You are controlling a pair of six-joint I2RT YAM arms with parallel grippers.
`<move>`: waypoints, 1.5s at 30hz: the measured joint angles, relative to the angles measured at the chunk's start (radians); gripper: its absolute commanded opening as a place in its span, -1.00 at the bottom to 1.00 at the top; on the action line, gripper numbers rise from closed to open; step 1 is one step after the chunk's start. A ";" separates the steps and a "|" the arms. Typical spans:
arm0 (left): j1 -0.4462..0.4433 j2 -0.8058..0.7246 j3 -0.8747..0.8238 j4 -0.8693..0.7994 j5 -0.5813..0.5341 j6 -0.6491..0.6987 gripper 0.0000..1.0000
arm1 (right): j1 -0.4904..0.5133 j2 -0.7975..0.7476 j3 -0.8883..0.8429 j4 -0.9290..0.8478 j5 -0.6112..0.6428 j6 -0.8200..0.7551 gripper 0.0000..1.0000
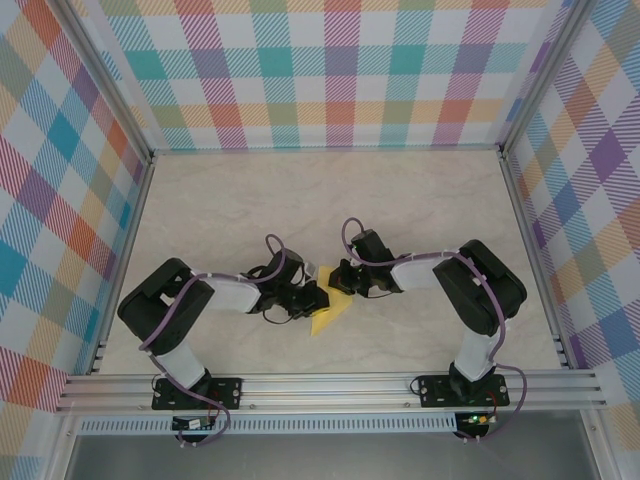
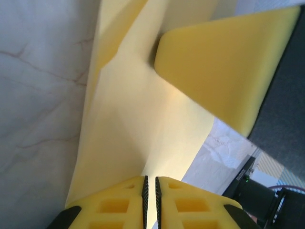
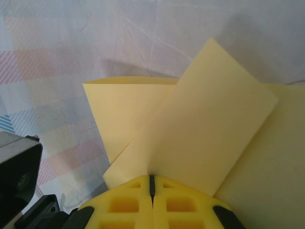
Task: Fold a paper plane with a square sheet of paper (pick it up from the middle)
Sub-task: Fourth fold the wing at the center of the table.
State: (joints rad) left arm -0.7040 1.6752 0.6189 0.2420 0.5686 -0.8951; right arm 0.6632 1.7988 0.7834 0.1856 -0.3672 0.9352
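Looking down on the pale marbled desk (image 1: 400, 200), boxed in by plaid walls (image 1: 340, 70). Seeing the left arm (image 1: 170, 300) and the right arm (image 1: 480, 285) bending inward from the near edge and meeting close to its middle.

Finding the sheet of paper (image 1: 330, 318) there, pale yellow, lying between the two hands. Making out a pointed corner and the stretch between the two hands from above.

Holding the left hand (image 1: 318, 299) part open at that sheet. In the left wrist view, narrowing to a thin slit (image 2: 150, 188) with the paper (image 2: 143, 119) running down into it.

Clamping the same sheet with the right hand (image 1: 346, 281). In the right wrist view, closing tight (image 3: 152, 183) on a slanting folded layer (image 3: 200, 124) lying over a second one.

Catching one yellow finger (image 2: 224, 67) of the right hand lying across the paper in the left wrist view, its rounded tip in full view. Losing some of the sheet's outer edges past both wrist views.
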 measured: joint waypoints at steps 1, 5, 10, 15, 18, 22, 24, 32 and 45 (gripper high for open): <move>0.000 -0.011 -0.011 -0.005 0.009 0.013 -0.69 | 0.000 0.000 -0.001 0.002 0.001 0.000 -0.89; 0.000 -0.054 -0.044 -0.061 0.043 0.062 -0.68 | 0.000 -0.001 -0.002 0.003 0.003 0.000 -0.89; 0.000 -0.107 -0.057 -0.179 0.060 0.123 -0.66 | 0.000 -0.001 -0.002 0.002 0.006 0.001 -0.88; 0.000 -0.146 -0.063 -0.261 0.059 0.156 -0.64 | 0.000 -0.001 -0.002 0.003 0.006 0.003 -0.86; 0.000 -0.190 -0.063 -0.299 0.044 0.156 -0.61 | 0.005 -0.001 0.002 -0.002 0.007 0.002 -0.84; 0.000 -0.303 -0.045 -0.377 -0.034 0.159 -0.49 | 0.008 -0.001 0.019 -0.035 0.015 -0.006 -0.82; 0.000 -0.352 -0.019 -0.419 -0.090 0.166 -0.44 | 0.011 -0.001 0.027 -0.051 0.022 -0.009 -0.81; 0.014 -0.350 0.029 -0.497 -0.197 0.185 -0.41 | 0.018 -0.001 0.053 -0.100 0.037 -0.031 -0.79; 0.014 -0.238 0.102 -0.548 -0.241 0.226 -0.30 | 0.021 -0.096 0.048 -0.227 0.074 -0.053 -0.55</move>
State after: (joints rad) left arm -0.6903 1.4368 0.7212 -0.3061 0.3271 -0.6693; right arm 0.6842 1.7027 0.8310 -0.0410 -0.2935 0.8825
